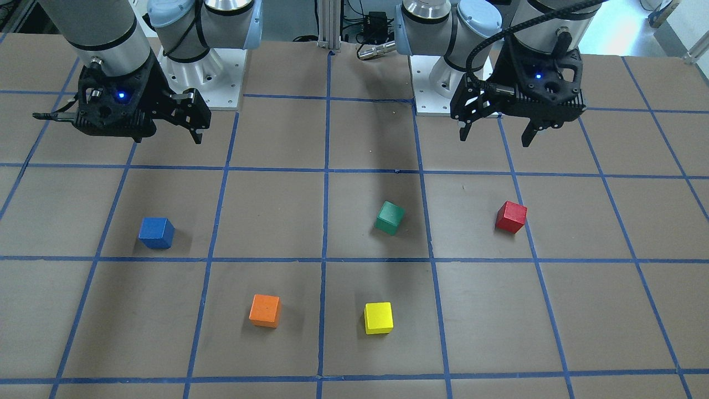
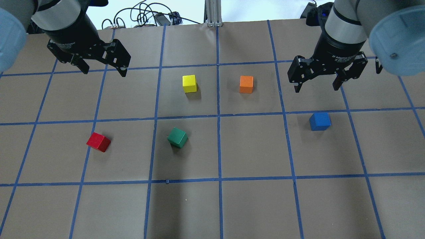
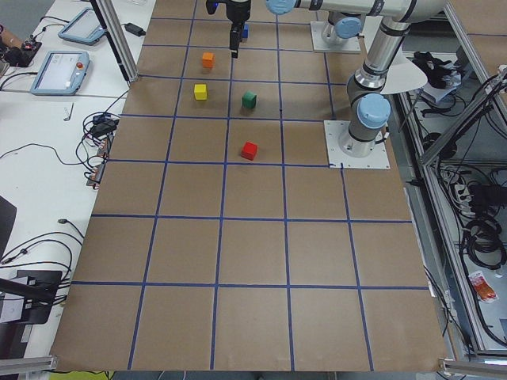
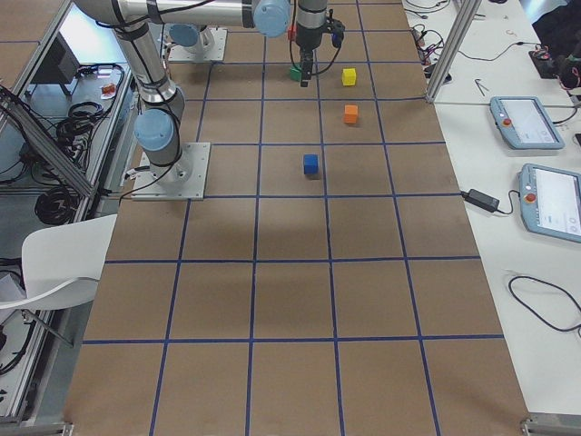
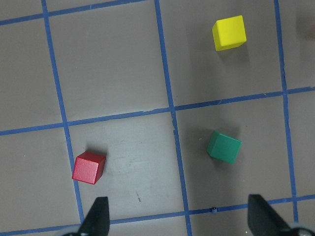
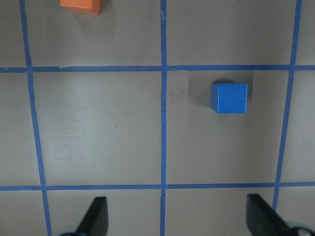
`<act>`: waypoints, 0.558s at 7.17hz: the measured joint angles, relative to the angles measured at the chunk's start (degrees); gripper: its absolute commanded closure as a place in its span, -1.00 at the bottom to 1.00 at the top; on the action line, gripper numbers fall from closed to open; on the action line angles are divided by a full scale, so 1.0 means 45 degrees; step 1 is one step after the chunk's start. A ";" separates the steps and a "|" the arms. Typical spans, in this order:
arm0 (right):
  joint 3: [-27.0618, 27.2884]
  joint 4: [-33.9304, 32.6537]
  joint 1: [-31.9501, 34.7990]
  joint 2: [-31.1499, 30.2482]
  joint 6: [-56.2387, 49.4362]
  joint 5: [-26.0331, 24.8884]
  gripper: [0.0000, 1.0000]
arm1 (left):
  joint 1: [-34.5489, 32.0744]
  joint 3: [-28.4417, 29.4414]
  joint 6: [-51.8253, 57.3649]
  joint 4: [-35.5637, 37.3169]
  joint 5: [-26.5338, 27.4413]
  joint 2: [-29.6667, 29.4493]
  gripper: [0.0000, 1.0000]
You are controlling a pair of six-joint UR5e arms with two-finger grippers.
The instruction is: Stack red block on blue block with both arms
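The red block (image 2: pixel 98 142) lies on the table at the left of the overhead view; it also shows in the left wrist view (image 5: pixel 89 167) and the front view (image 1: pixel 510 216). The blue block (image 2: pixel 320 121) lies at the right; it also shows in the right wrist view (image 6: pixel 229 97) and the front view (image 1: pixel 156 233). My left gripper (image 2: pixel 103 69) hangs open and empty, high above the table. My right gripper (image 2: pixel 317 85) hangs open and empty, high above the table and a little beyond the blue block.
A green cube (image 2: pixel 177 137), a yellow cube (image 2: pixel 189 83) and an orange cube (image 2: pixel 246 84) lie between the two blocks. The table is brown with a blue tape grid (image 2: pixel 218 116). Arm bases (image 1: pixel 205 77) stand at the robot's side.
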 measured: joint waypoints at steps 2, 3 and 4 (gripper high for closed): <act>0.0000 -0.0003 0.0000 0.0000 0.0000 -0.0008 -1.00 | 0.0016 0.0066 -0.0549 -0.0130 0.0044 -0.0009 -1.00; 0.0000 -0.0003 0.0000 0.0000 0.0000 -0.0008 -1.00 | 0.0020 0.0071 -0.0736 -0.0152 0.0050 -0.0018 -1.00; 0.0000 -0.0002 0.0000 0.0000 -0.0005 -0.0014 -1.00 | 0.0023 0.0077 -0.0802 -0.0176 0.0045 -0.0021 -1.00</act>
